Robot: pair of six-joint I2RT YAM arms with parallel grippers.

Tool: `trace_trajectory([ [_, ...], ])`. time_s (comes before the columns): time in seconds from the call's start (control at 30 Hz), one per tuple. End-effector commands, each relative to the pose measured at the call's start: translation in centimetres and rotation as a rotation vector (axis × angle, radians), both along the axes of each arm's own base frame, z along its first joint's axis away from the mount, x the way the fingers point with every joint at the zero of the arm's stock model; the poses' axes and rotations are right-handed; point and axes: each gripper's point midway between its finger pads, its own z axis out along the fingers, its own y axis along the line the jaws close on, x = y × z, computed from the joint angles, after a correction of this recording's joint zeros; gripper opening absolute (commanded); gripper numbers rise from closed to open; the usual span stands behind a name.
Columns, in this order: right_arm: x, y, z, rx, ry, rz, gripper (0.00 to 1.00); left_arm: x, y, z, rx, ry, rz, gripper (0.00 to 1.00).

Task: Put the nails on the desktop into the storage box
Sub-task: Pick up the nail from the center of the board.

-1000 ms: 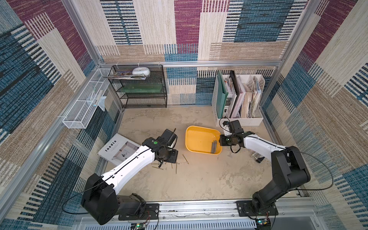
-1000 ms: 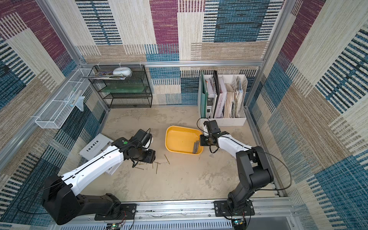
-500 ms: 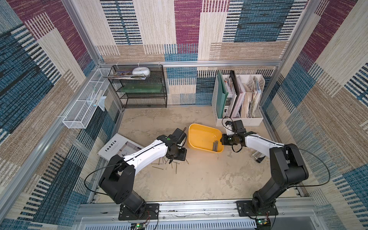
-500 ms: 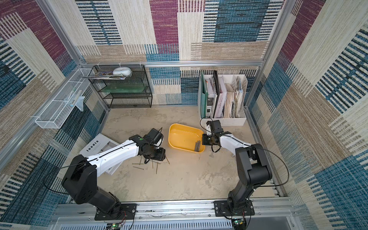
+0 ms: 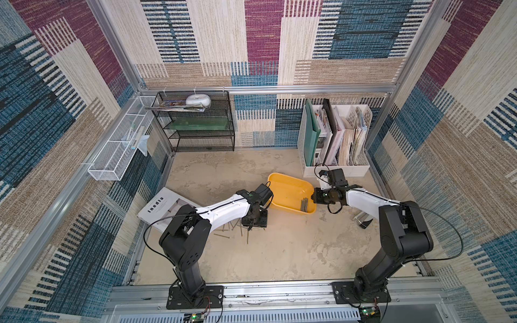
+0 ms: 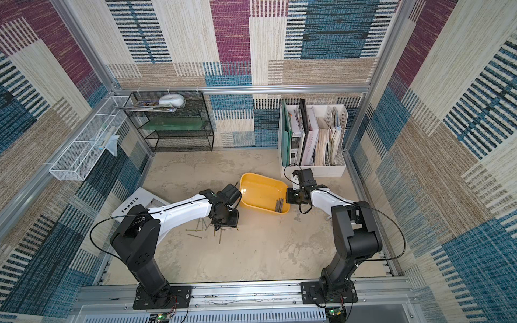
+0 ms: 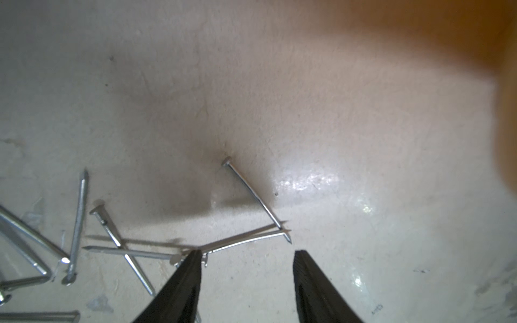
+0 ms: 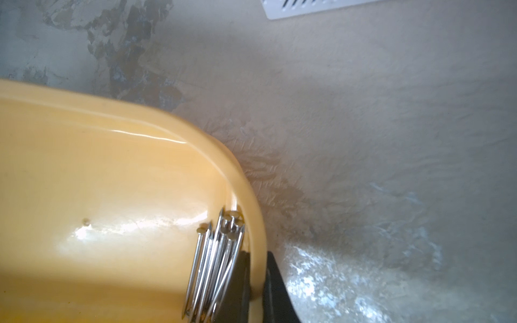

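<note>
Plainly, the coming move turns on the left gripper (image 7: 247,253), whose black jaws stand apart with nothing between them, low over the flat, mottled beige desktop (image 7: 363,125). One of the long, thin grey metal nails (image 7: 246,237) lies just ahead of the fingertips (image 7: 193,260). Its long axis runs across the gap, not along it, and its head end reaches to one finger. A second nail (image 7: 251,193) lies farther ahead on a slant, its point meeting the far end of the first. More nails are scattered on the outer side of the same finger. In both top views these loose nails (image 5: 222,237) lie under and just beside the left gripper, well apart from the right arm, so the left arm is the nearer. I judge that pinching the first nail across its shaft would call for a turn of the wrist.

The shallow yellow-orange plastic storage box (image 8: 112,181) with rounded corners sits just beside the left gripper, towards the right arm. The right gripper (image 8: 256,260) is clamped on its rim, one finger inside the wall and one outside. Inside, a bundle of nails (image 8: 212,265) lies side by side against that same wall, touching the inner finger; the rest of the floor is bare. At the back, the white file organiser (image 5: 335,169) holds upright folders and papers, and a black wire rack (image 5: 201,123) carries a white rounded object on top.
</note>
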Motion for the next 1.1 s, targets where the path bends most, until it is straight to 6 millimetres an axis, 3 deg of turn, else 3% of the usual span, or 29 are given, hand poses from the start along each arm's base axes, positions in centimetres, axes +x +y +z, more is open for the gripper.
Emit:
trace_trajectory([
  [0.0, -1.9, -2.2, -2.1, -0.125, 0.082, -0.011, 0.00, 0.6, 0.7, -0.2, 0.051, -0.011, 0.037, 0.57],
  [0.3, -1.9, -3.2, -2.6, -0.128, 0.090, -0.031, 0.00, 1.0, 0.4, -2.3, 0.088, 0.030, 0.060, 0.53],
  [0.6, -1.8, -3.4, -2.4, -0.110, 0.082, -0.037, 0.00, 2.0, -0.1, -3.1, 0.109, 0.033, 0.048, 0.51],
  [0.83, -1.9, -3.4, -2.5, -0.108, 0.083, -0.032, 0.00, 1.6, 0.4, -4.1, 0.136, 0.056, 0.034, 0.13],
  [0.97, -1.9, -3.2, -2.7, -0.099, 0.087, -0.028, 0.00, 1.8, 0.8, -4.0, 0.155, 0.049, 0.028, 0.02],
  [1.07, -1.9, -3.0, -2.6, -0.089, 0.086, -0.022, 0.00, 2.2, 1.1, -3.5, 0.159, 0.036, 0.023, 0.00],
])
